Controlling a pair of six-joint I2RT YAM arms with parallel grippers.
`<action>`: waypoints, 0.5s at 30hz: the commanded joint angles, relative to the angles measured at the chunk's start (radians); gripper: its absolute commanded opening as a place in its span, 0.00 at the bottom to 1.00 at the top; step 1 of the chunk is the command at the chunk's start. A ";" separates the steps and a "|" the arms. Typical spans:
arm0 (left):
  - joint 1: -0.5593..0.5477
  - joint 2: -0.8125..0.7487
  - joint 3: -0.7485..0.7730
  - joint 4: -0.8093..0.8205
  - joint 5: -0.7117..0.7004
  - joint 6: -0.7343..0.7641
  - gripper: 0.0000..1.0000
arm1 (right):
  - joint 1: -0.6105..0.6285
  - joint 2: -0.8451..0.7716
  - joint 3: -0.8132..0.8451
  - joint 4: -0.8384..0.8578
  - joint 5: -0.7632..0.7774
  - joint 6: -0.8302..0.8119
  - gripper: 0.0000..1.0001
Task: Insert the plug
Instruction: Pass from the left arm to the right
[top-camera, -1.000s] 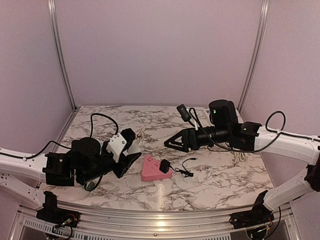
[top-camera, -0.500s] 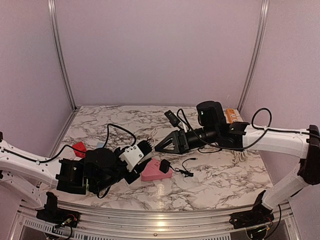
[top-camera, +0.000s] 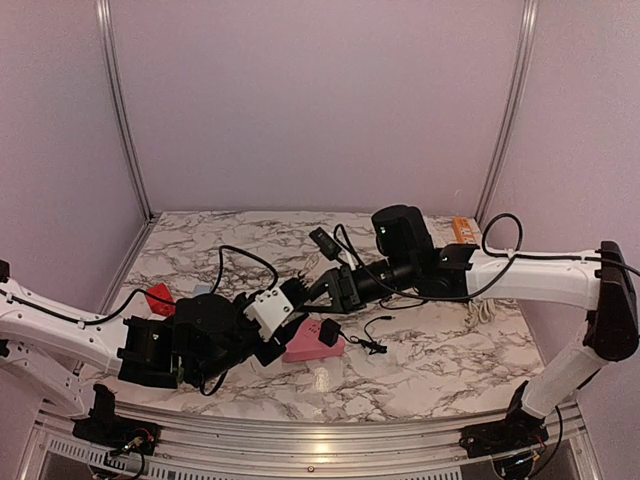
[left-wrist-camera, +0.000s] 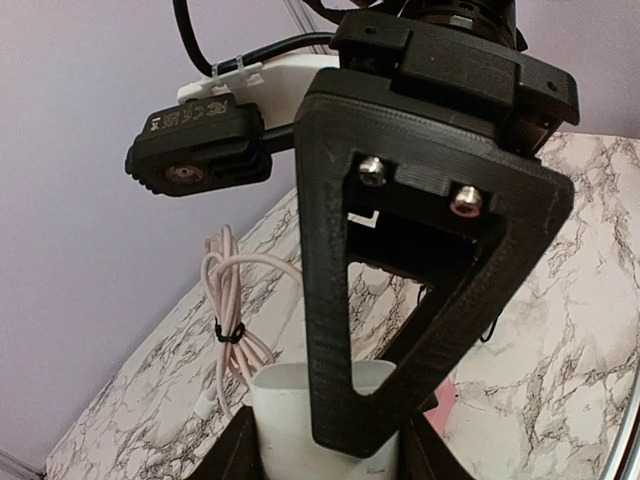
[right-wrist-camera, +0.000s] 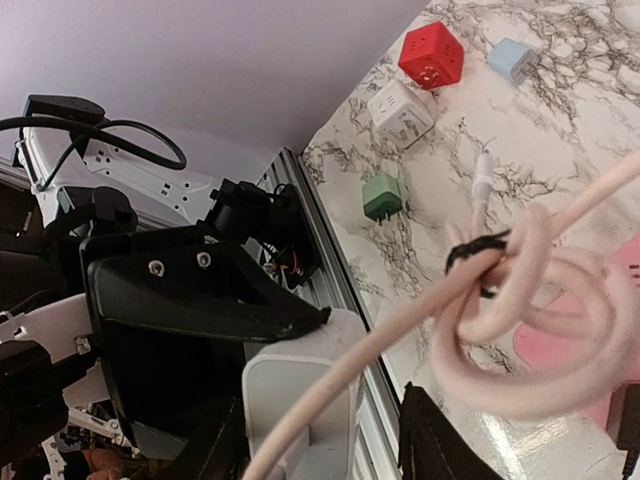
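Note:
The plug is a white charger block (top-camera: 268, 311) with a pale pink coiled cable (left-wrist-camera: 232, 310). My left gripper (top-camera: 277, 318) is shut on it and holds it above the table. In the left wrist view the block (left-wrist-camera: 285, 415) sits between my lower fingers, partly hidden by the right gripper's black finger (left-wrist-camera: 330, 300). My right gripper (top-camera: 320, 291) is open and straddles the same block (right-wrist-camera: 300, 390), with a gap on its right side. The cable (right-wrist-camera: 520, 300) runs across the right wrist view. A pink socket block (top-camera: 300, 346) lies below on the table.
A black plug (top-camera: 328, 332) with a thin lead sits on the pink socket block. Red (right-wrist-camera: 432, 55), light blue (right-wrist-camera: 513, 57) and white (right-wrist-camera: 400, 110) cubes and a green adapter (right-wrist-camera: 382, 195) lie at the table's left. An orange item (top-camera: 460, 228) lies at the back right.
My left arm has carried the white plug rightward toward the middle. My right arm has moved left to meet it, and its jaws have narrowed around the block.

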 joint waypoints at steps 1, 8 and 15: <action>-0.006 0.015 0.031 0.048 -0.020 0.003 0.00 | 0.013 0.017 0.050 0.005 0.001 -0.006 0.44; -0.006 0.036 0.039 0.047 -0.030 -0.006 0.00 | 0.014 0.021 0.053 0.001 0.005 -0.012 0.12; -0.007 0.036 0.026 0.050 -0.043 -0.032 0.57 | 0.012 0.014 0.052 -0.021 0.030 -0.051 0.00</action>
